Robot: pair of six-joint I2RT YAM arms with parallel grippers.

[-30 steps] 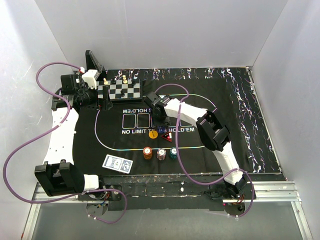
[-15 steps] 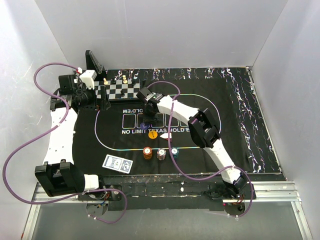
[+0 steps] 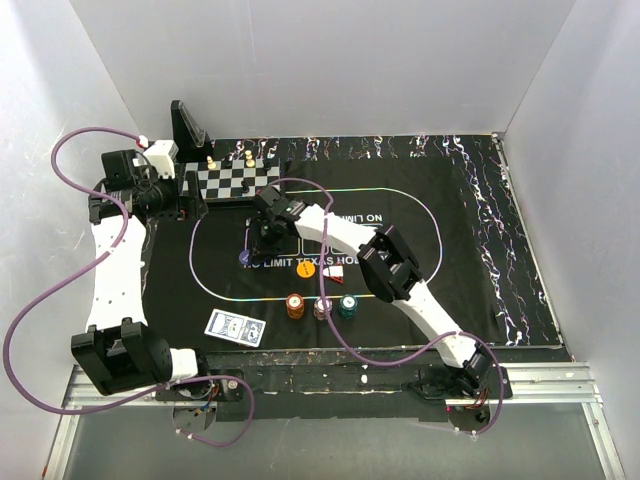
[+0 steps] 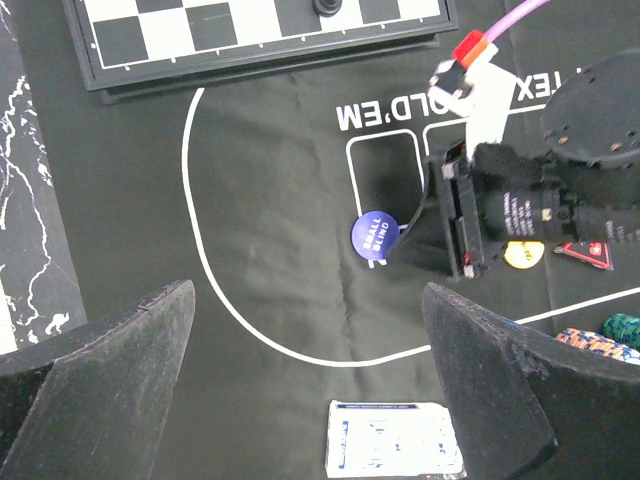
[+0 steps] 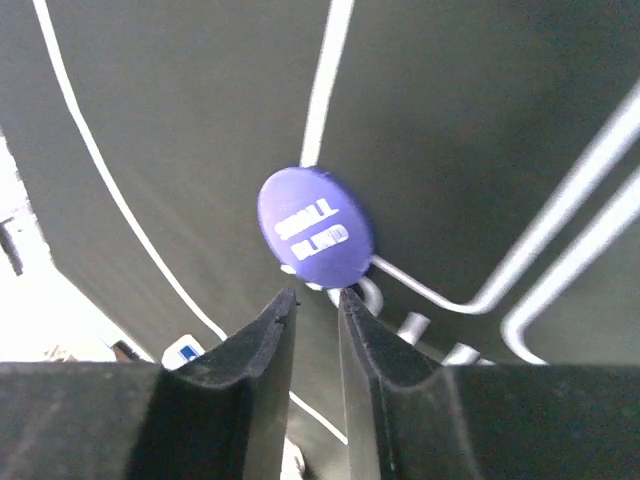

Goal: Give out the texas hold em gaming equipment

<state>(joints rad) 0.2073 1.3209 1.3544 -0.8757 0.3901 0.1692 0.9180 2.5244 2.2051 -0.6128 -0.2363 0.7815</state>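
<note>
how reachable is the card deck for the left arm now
Probably yes: the left gripper is open, the deck of cards lies uncovered near the front edge, and the right arm is off that path, at the blue disc.

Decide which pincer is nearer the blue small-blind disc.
Right. The right pincer sits at the edge of the disc; the left pincer hangs open near the chessboard, clearly farther off.

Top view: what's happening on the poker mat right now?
The right gripper reaches across to the left end of the mat, fingers nearly together at the edge of the blue Small Blind disc; whether it is pinched is unclear. The left gripper hangs open nearby. Chip stacks and cards sit near the front edge.
</note>
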